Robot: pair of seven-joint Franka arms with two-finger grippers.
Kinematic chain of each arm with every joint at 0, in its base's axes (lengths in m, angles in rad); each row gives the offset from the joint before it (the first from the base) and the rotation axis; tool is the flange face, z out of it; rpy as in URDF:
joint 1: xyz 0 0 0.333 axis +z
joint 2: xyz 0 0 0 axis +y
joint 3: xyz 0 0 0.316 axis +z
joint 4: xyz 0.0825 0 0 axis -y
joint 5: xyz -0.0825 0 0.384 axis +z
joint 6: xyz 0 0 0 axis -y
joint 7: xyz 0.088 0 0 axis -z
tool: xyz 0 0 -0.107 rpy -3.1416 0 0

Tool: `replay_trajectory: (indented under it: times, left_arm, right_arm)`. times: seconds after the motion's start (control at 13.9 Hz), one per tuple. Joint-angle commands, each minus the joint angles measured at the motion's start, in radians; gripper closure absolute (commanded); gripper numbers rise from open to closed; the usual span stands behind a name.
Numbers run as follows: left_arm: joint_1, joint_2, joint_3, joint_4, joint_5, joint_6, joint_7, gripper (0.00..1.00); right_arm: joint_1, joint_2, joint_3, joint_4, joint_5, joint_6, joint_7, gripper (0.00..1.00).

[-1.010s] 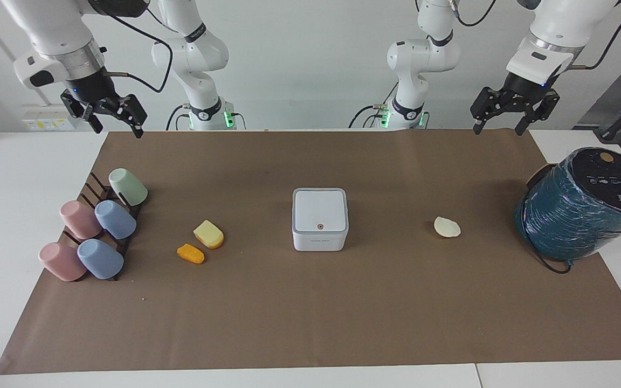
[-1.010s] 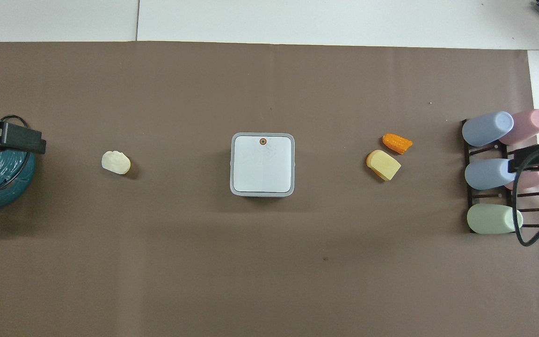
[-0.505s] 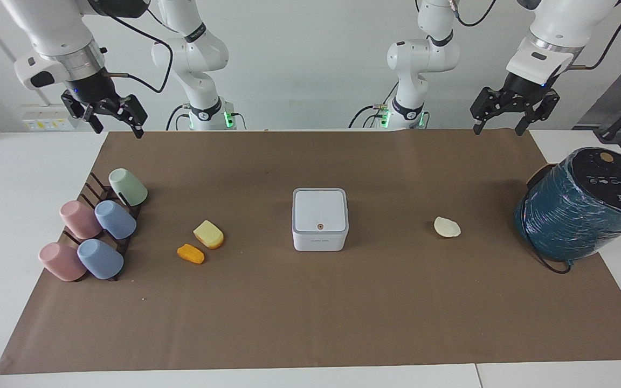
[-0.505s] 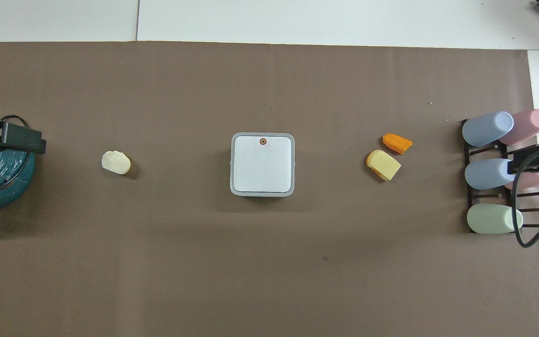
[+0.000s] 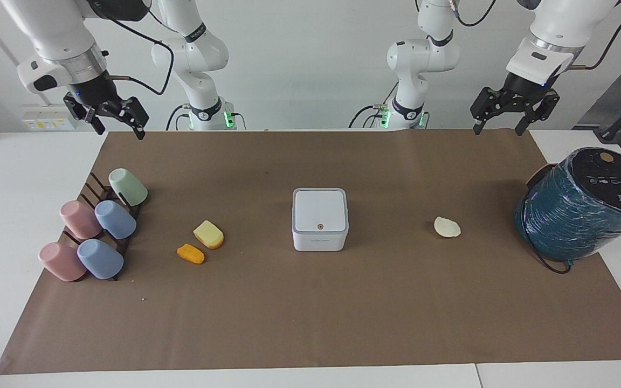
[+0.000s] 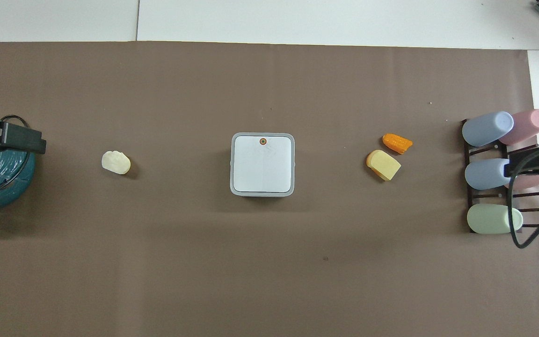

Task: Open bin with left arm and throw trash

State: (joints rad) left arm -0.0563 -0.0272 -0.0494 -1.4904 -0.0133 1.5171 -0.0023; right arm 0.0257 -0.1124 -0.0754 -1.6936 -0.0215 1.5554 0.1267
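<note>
You have one bin [image 5: 320, 219] at the middle of the brown mat [image 5: 310, 318] on the surface, its lid down. Three scraps of trash lie on the mat: an orange lump [image 5: 190, 253] and a yellow wedge [image 5: 208, 234], just beside each other toward the right arm's end, and one cream oval [image 5: 447, 227] toward the left arm's end. Five cups [image 5: 115, 219] sit on a dark rack: two pink, two blue, one green. One teal wrapped cylinder [image 5: 580, 207] stands at the left arm's end. Your left hand [image 5: 499, 128] hangs released over the mat's end by the teal cylinder; your right hand [image 5: 118, 130] hangs released over the mat's corner above the rack.
</note>
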Motion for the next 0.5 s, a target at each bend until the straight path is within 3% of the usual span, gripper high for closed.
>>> replay_trajectory:
  times: [0.0, 0.29, 0.43]
  left_arm:
    - [0.01, -0.025, -0.006, -0.027, -0.002, -0.006, -0.007, 0.0]
    - [0.01, -0.025, -0.006, -0.027, -0.002, -0.006, -0.007, 0.0]
    - [0.01, -0.025, -0.004, -0.027, -0.002, -0.006, -0.007, 0.0]
  right_arm:
    - [0.0, -0.035, -0.001, -0.099, 0.0, 0.104, -0.021, 0.0]
    - [0.01, -0.029, -0.001, -0.269, 0.006, 0.4, -0.041, 0.0]
    - [0.011, 0.038, 0.002, -0.299, 0.006, 0.494, -0.102, 0.0]
